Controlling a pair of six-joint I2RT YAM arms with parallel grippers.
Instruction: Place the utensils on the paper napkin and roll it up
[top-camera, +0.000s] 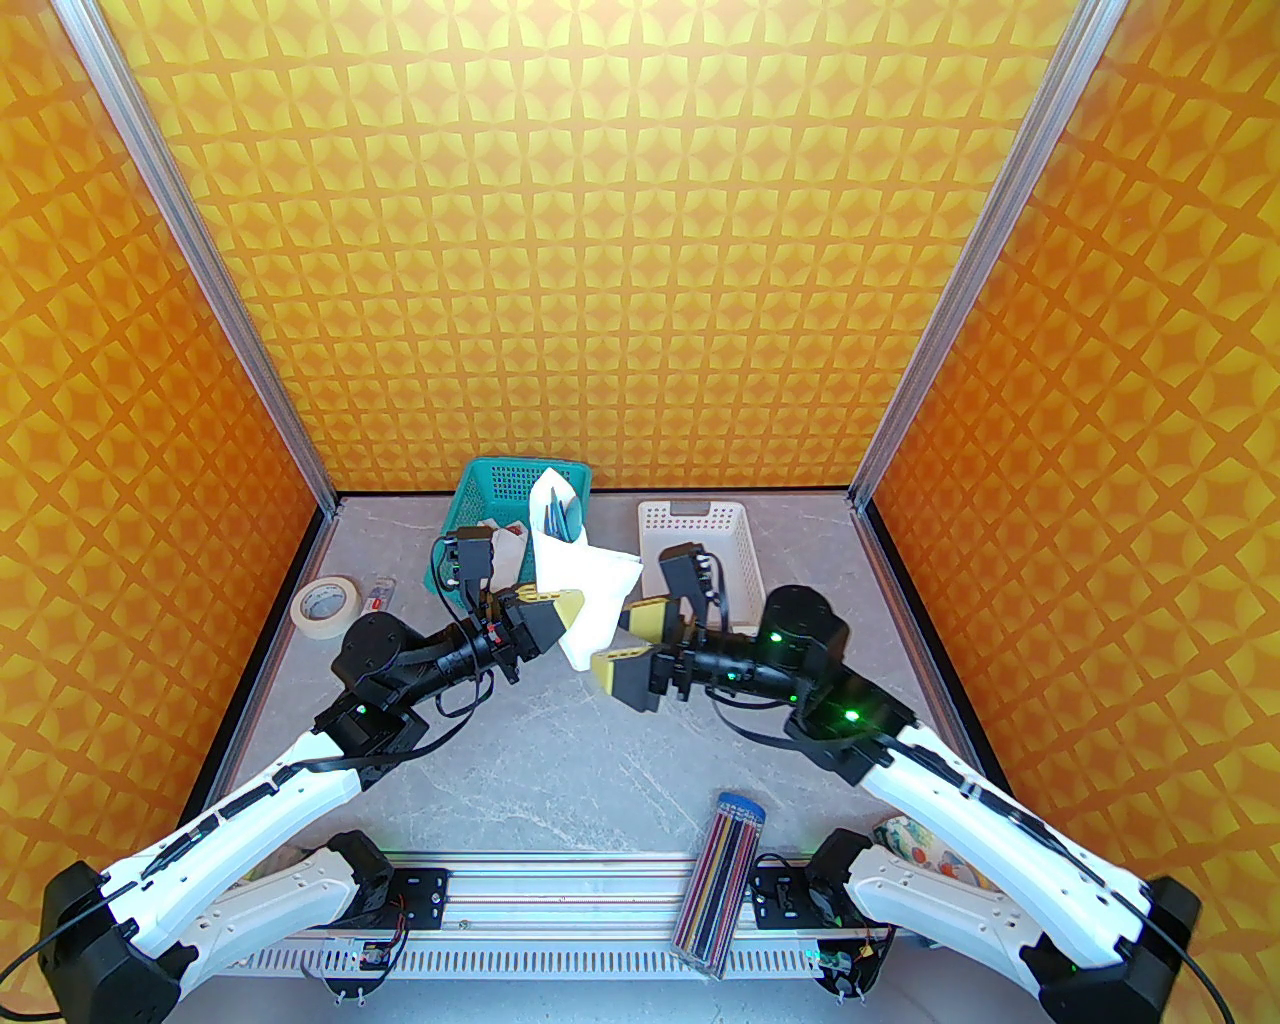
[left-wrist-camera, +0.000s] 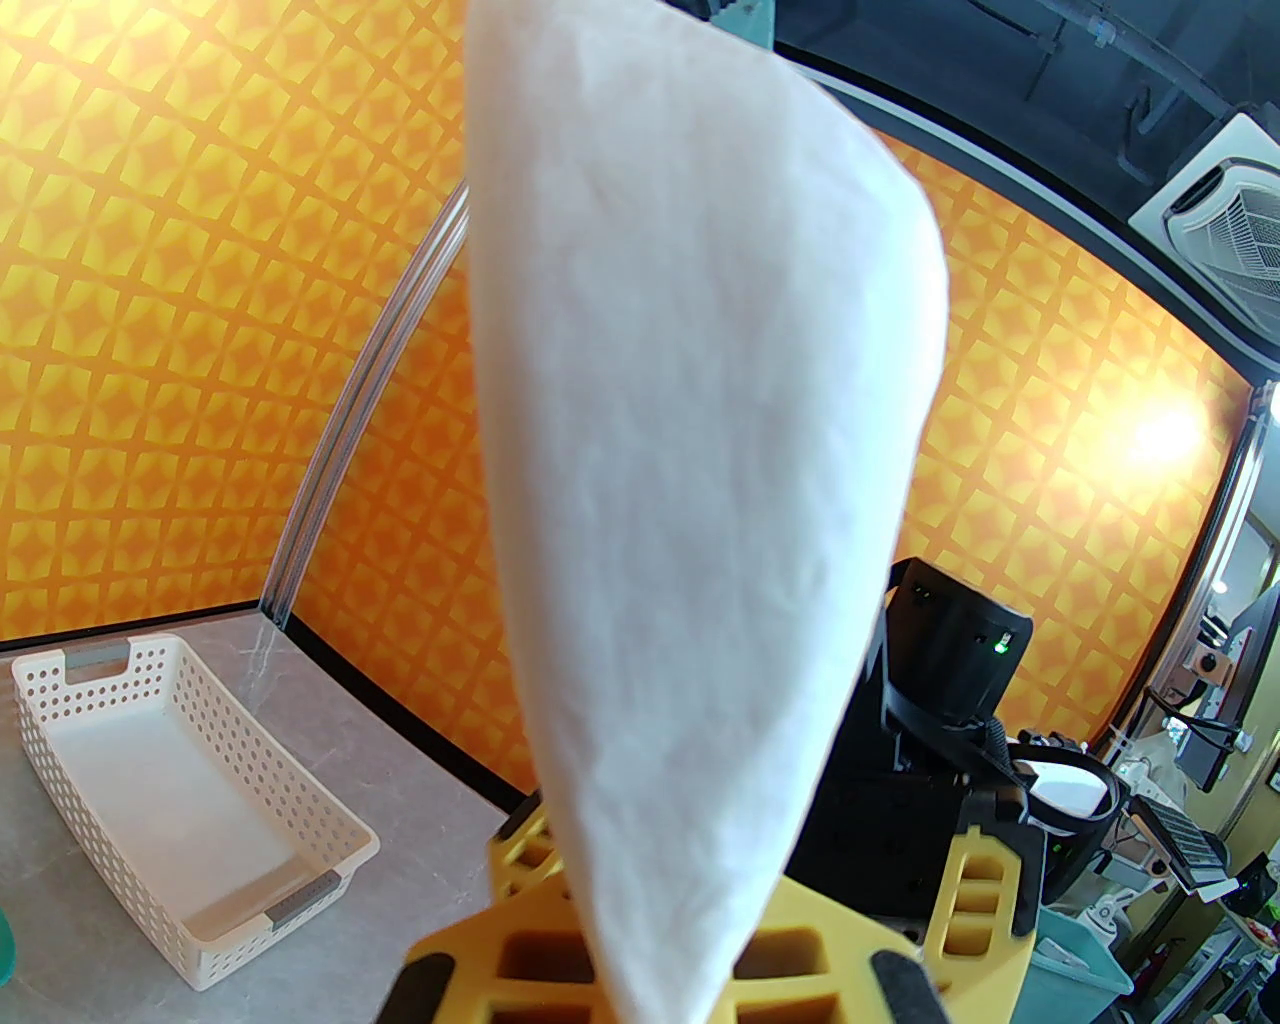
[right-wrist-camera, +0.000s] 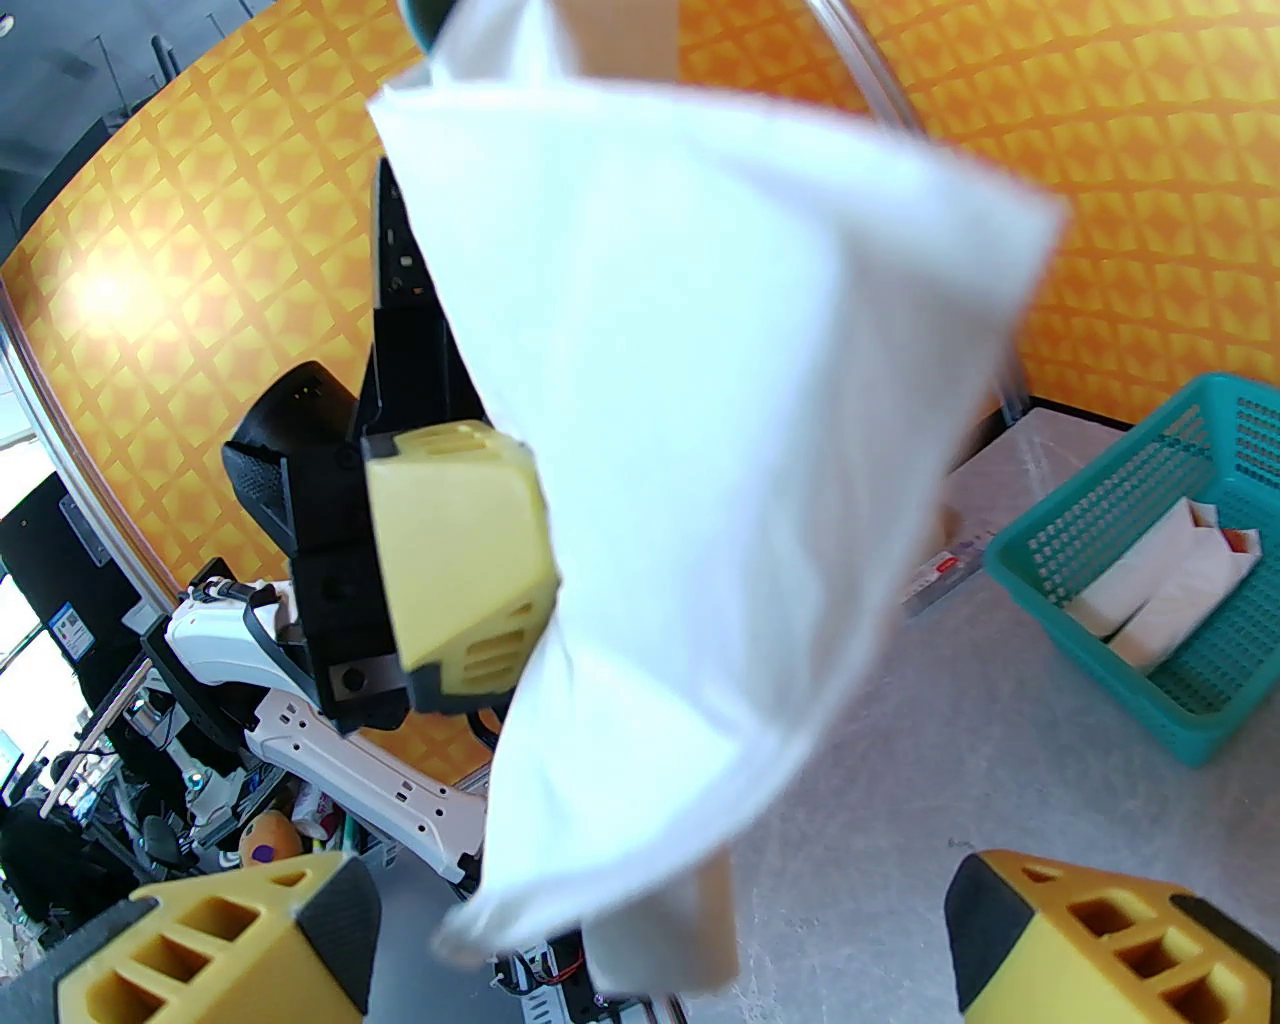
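The left gripper (top-camera: 566, 606) was clamped on the napkin (top-camera: 592, 585), a thin white paper sheet bunched into a loose, creased cone and held up off the grey marbled table (top-camera: 560, 740). Dark teal plastic utensils (top-camera: 566, 517) (only their slim tips visible) poked from its top fold. The right gripper (top-camera: 623, 643), with blocky yellow fingers, stood wide open just beside the paper.
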